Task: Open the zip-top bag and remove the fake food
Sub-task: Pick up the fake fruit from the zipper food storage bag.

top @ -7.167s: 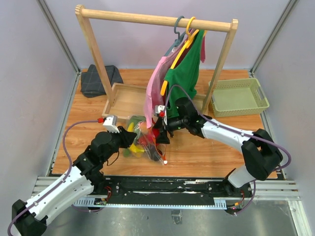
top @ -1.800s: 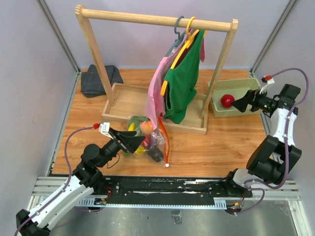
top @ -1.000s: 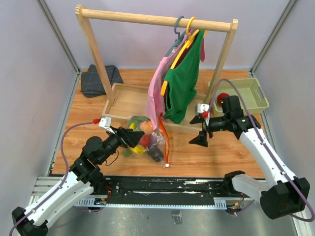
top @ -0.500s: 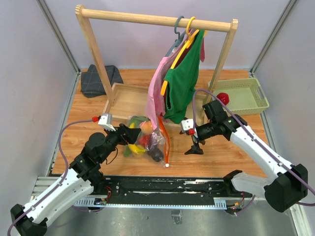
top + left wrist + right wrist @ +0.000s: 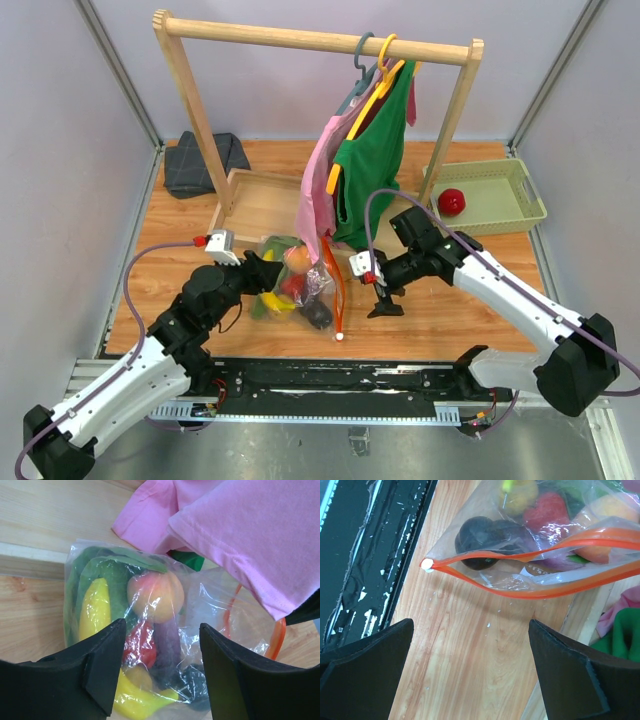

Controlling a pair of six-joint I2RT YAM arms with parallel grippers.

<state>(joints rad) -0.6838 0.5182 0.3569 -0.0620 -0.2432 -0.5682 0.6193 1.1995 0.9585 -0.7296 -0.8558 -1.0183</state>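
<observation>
clear zip-top bag [image 5: 210, 605] now faces the spread right fingers [image 5: 570, 675]; left fingers [image 5: 105, 665], still apart, narrowing.

A garment [image 5: 240, 535] hides the bag [image 5: 210, 605] at 2 o'clock; right wrist view's 12 o'clock edge crops the food [image 5: 547, 510].

I see a large clear crinkly plastic zip-top bag [image 5: 300, 285] lying on its side on the desk, close to the near edge and left of the middle. Its orange-red zip strip [image 5: 530, 595] gapes open, with the small white slider [image 5: 426, 565] at one end. Inside I make out a peach [image 5: 155, 596], a yellow banana [image 5: 95, 611], green leafy pieces [image 5: 112, 575], a red piece [image 5: 140, 647] and a purple eggplant [image 5: 167, 642]. One round red fruit [image 5: 452, 201] lies well apart, in a pale green basket [image 5: 490, 224] near the far right corner.
</observation>
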